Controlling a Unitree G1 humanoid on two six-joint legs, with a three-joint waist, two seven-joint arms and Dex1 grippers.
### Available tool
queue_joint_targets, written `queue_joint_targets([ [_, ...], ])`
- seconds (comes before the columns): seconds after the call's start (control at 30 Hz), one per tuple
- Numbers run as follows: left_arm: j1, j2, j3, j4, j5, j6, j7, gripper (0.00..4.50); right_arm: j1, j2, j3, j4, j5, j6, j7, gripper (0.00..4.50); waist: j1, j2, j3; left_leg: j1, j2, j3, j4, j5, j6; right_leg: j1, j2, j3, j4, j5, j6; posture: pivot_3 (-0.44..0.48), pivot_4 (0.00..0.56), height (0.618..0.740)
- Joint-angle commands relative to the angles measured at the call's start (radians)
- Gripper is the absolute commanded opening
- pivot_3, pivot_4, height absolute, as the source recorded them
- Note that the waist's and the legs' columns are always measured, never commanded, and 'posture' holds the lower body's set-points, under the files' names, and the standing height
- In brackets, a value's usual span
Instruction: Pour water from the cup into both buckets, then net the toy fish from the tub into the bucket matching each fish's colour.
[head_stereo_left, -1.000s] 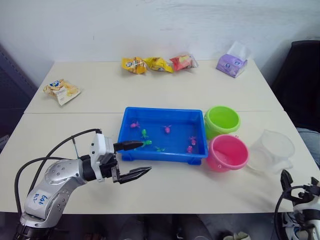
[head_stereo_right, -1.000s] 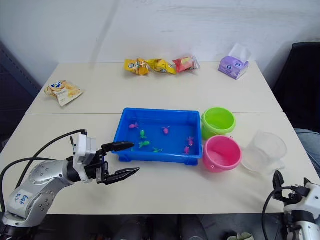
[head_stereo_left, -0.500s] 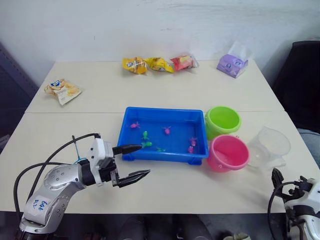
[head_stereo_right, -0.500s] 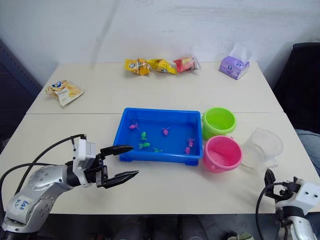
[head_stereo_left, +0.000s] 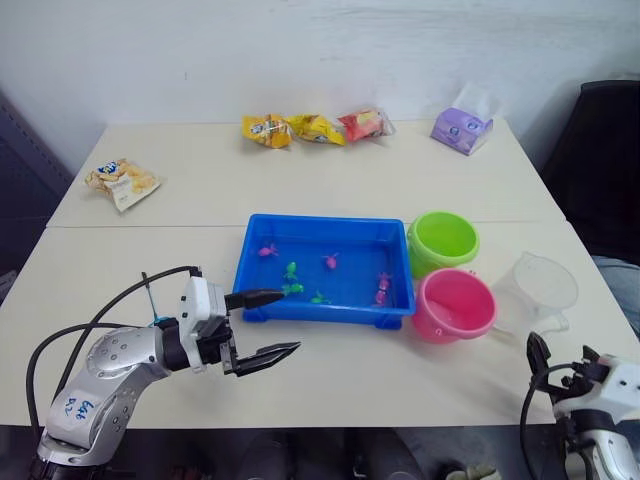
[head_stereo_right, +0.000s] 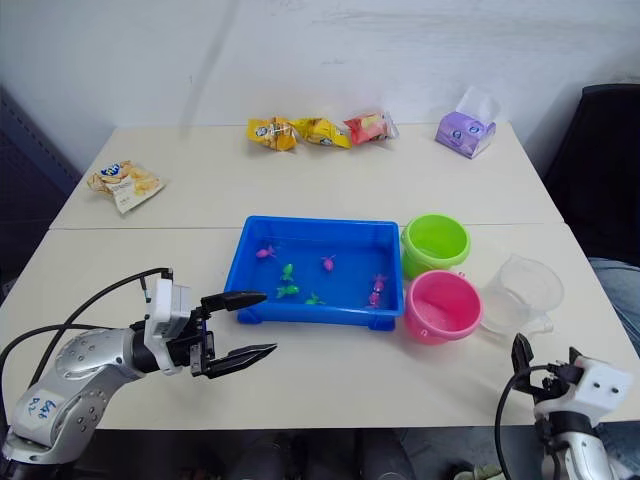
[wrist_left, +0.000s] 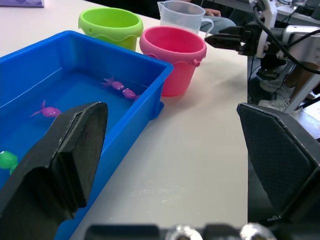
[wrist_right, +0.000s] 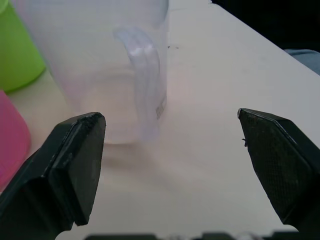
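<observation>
The clear cup (head_stereo_left: 540, 290) stands upright at the right of the table, its handle (wrist_right: 145, 85) facing my right gripper (head_stereo_left: 560, 352). That gripper hovers open at the table's near right edge, a short way from the handle. Left of the cup stands the pink bucket (head_stereo_left: 455, 303), with the green bucket (head_stereo_left: 443, 240) behind it. The blue tub (head_stereo_left: 325, 220) holds water, with several pink toy fish (head_stereo_left: 331, 261) and green toy fish (head_stereo_left: 291, 268). My left gripper (head_stereo_left: 288, 322) is open and empty at the tub's near left corner.
Three snack packets (head_stereo_left: 316, 128) and a purple tissue pack (head_stereo_left: 460, 128) lie along the table's far edge. Another snack bag (head_stereo_left: 122, 183) lies at the far left. A black chair (head_stereo_left: 600, 170) stands off the table's right side.
My right gripper has moved left, closer to the cup's handle. The left arm has hardly moved.
</observation>
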Motion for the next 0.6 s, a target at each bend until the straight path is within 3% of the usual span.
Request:
queue_joint_targets([
  [0.03,-0.022,-0.005,-0.004,-0.011,0.001,-0.016,-0.003,4.45,-0.03,-0.013,-0.012,0.019,-0.028,-0.022,-0.03,4.5,0.001,0.0,0.0,0.0,0.0,0.0,0.0,0.0,0.0,0.0,0.0,0.0,0.0,0.0,0.0,0.0,0.15,0.74],
  [0.6,-0.05,-0.035,-0.031,0.001,0.027,-0.04,0.011,4.45,-0.102,-0.009,-0.052,0.099,-0.099,-0.051,-0.181,4.5,0.0,0.0,0.0,0.0,0.0,0.0,0.0,0.0,0.0,0.0,0.0,0.0,0.0,0.0,0.0,0.0,0.15,0.74],
])
